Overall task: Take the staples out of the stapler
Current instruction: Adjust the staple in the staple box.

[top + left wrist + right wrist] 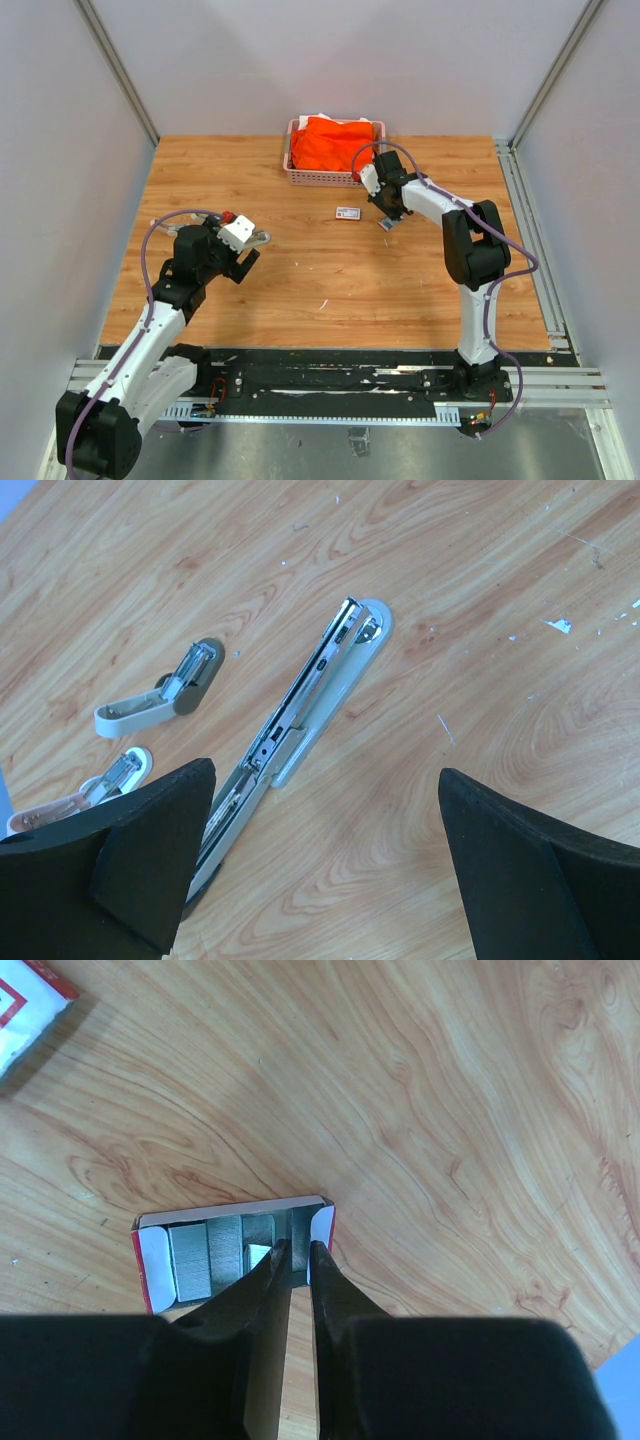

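Pink basket (320, 180) holding orange cloth (335, 143), staples (190, 1260) in open box (155, 1260)

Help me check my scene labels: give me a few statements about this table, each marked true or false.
1. The left gripper is wide open and empty. True.
2. The long stapler lies shut. False: it is swung open.
3. A small grey stapler lies near the long one. True.
4. The basket holds blue cloth. False: the cloth is orange.
5. The right gripper hovers over bare wood. False: its tips sit at an open tray of staples.
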Robot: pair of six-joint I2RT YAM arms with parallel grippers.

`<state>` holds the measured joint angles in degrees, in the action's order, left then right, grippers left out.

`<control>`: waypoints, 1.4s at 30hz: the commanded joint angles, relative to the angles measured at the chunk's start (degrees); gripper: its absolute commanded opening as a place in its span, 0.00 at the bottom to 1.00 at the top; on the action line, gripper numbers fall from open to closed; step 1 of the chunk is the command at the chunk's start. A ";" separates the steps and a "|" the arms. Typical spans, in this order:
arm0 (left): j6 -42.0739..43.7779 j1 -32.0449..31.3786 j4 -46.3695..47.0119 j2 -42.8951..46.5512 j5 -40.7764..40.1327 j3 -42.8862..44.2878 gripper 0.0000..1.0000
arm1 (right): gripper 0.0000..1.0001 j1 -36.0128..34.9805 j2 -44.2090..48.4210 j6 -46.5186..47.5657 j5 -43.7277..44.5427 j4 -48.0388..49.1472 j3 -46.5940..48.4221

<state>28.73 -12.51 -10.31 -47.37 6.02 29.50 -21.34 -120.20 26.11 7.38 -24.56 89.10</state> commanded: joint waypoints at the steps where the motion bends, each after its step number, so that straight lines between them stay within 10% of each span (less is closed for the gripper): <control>1: 0.56 -0.06 1.87 0.02 -0.22 -0.40 0.98 | 0.14 -1.16 1.44 0.86 -0.51 -2.14 0.76; 42: 0.71 -0.05 1.87 0.09 -0.31 -0.38 0.98 | 0.14 -1.51 -0.10 0.96 -0.44 -3.19 1.73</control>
<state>28.97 -12.51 -10.31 -47.37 6.02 29.50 -21.93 -119.81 26.59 7.09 -25.87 89.41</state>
